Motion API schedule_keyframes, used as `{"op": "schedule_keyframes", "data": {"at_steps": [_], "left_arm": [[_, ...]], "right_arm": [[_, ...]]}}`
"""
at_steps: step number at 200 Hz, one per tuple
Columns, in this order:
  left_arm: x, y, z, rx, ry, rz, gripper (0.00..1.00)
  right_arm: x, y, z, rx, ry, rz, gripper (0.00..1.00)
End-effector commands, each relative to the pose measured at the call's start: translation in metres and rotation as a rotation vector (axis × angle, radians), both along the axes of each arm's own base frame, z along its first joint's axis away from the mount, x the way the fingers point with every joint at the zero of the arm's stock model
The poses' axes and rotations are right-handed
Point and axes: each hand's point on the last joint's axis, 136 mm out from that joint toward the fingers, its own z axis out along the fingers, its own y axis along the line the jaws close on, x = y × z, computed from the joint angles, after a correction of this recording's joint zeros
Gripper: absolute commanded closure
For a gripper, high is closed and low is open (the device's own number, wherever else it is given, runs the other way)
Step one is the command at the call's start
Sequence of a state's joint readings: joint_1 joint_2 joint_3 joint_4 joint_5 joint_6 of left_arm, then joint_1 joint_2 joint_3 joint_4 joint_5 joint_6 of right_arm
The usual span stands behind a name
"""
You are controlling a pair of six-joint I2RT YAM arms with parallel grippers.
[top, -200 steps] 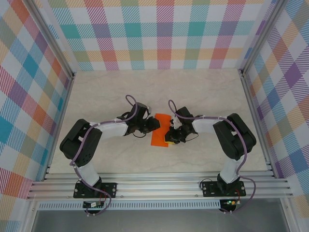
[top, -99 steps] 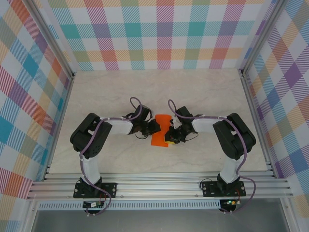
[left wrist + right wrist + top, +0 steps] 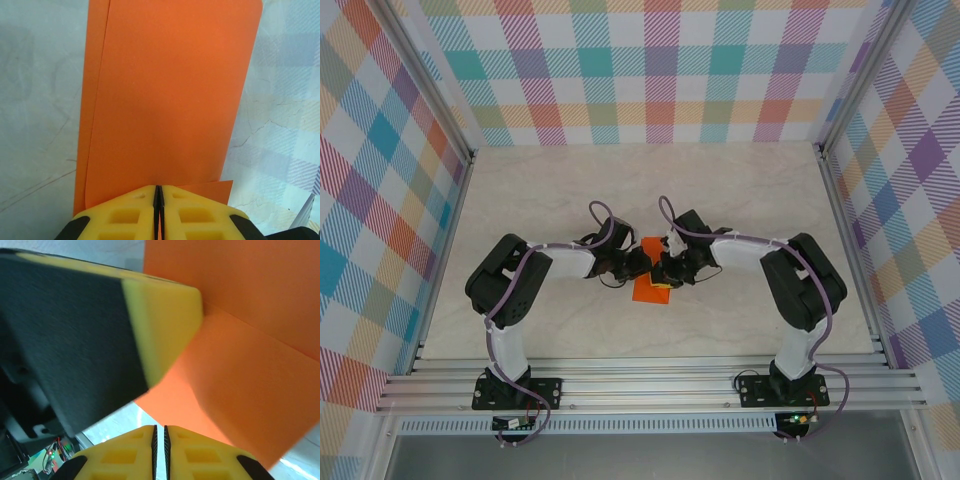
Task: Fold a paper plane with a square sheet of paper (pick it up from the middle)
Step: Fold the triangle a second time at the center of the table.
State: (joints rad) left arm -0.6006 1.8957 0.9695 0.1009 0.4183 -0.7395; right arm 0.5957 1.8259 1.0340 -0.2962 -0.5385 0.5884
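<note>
Both sets of jaws are slightly open. The left gripper (image 3: 640,267) and right gripper (image 3: 664,272) meet over the middle of the square sheet of paper (image 3: 648,290), which lies partly folded near the centre of the table (image 3: 570,190).

Neither wrist view shows paper running edge-on into a gap. You seem to be pressing on the sheet rather than pinching it, though I cannot tell whether the tips actually touch.

Your main risk is the closeness. In the right wrist view the other arm's yellow pad (image 3: 160,320) sits just beside the fold, so a small sideways move could knock the two grippers together. It could also drag the thin sheet into a wrinkle.

In the left wrist view a strip of the lower layer peeks out along one edge. If you crease it as it lies, the fold would likely set crooked and the plane would come out lopsided.

From above you see how the arms converge, but their heads hide the fold. The wrist views give you the layers and the lifted flap.
</note>
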Motion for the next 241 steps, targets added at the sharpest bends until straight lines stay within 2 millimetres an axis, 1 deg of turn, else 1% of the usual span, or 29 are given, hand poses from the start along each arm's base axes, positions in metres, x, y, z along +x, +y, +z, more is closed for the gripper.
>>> {"op": "schedule_keyframes", "data": {"at_steps": [1,28,54,75,93,109,135,169,196,241], "left_arm": [[-0.007,0.008,-0.019,0.049,0.046,0.009,0.88],[-0.008,0.008,-0.019,0.049,0.049,0.009,0.88],[-0.009,0.009,-0.019,0.054,0.048,0.009,0.88],[-0.009,0.009,-0.020,0.054,0.049,0.008,0.89],[-0.010,0.011,-0.022,0.062,0.051,0.010,0.89],[-0.010,0.013,-0.025,0.075,0.056,0.016,0.89],[-0.014,0.021,-0.038,0.123,0.081,0.031,0.91],[-0.016,0.025,-0.047,0.137,0.098,0.046,0.91],[-0.016,0.025,-0.047,0.136,0.097,0.050,0.92],[-0.017,0.024,-0.046,0.131,0.099,0.043,0.92]], "right_arm": [[0.003,0.004,-0.012,-0.031,0.029,-0.002,0.86],[0.003,0.004,-0.030,-0.050,0.065,-0.007,0.86],[-0.002,-0.011,-0.043,-0.138,0.073,-0.012,0.86],[-0.009,-0.017,-0.044,-0.153,0.077,-0.008,0.86],[-0.016,-0.027,-0.048,-0.186,0.083,-0.012,0.86],[-0.023,-0.029,-0.046,-0.176,0.088,-0.004,0.86],[-0.035,-0.029,-0.044,-0.143,0.108,0.015,0.85],[-0.047,-0.037,-0.045,-0.144,0.121,0.015,0.84],[-0.058,-0.045,-0.049,-0.155,0.140,0.012,0.84],[-0.076,-0.064,-0.056,-0.203,0.154,0.006,0.84]]}}
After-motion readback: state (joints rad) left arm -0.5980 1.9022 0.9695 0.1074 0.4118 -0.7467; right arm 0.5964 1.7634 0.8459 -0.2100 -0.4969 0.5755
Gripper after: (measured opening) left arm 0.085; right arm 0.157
